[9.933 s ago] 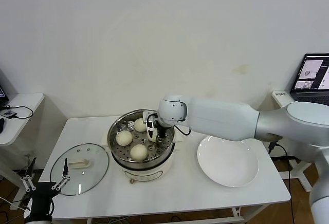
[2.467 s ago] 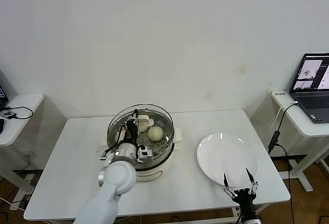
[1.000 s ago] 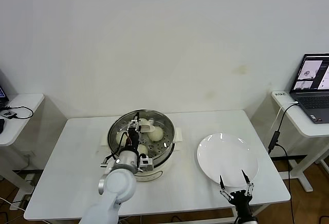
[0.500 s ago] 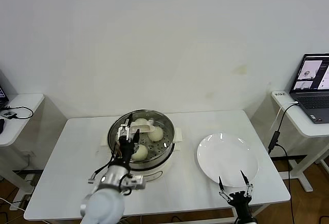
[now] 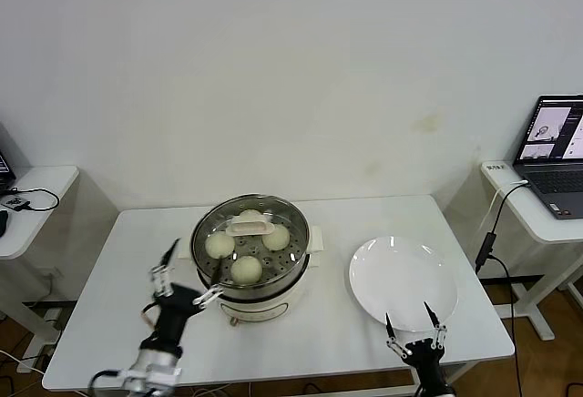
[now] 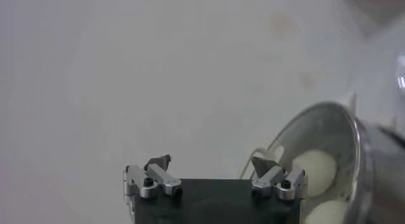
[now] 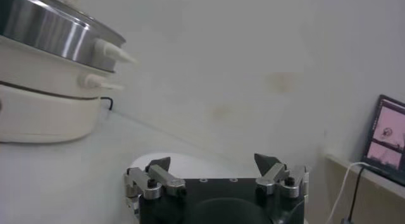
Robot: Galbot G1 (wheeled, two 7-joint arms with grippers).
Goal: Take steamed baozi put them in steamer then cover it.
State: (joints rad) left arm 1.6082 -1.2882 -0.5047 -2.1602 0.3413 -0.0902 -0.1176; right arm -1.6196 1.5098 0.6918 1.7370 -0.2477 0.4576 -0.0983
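Withdrawn from the cover (image 5: 249,226) on the steamer (image 5: 250,299), left end effector (image 5: 182,280) gapes empty; right end effector (image 5: 409,331) spread near plate (image 5: 404,282).

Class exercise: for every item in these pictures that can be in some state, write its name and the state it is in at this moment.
steamer: covered, holding the buns.
cover: seated on the steamer.
steamed baozi: inside the steamer under the cover.
plate: bare, right of the steamer.
left claw: open, empty, beside the steamer's left.
right claw: open, empty, at the table's near edge by the plate.
laptop: open, screen lit.
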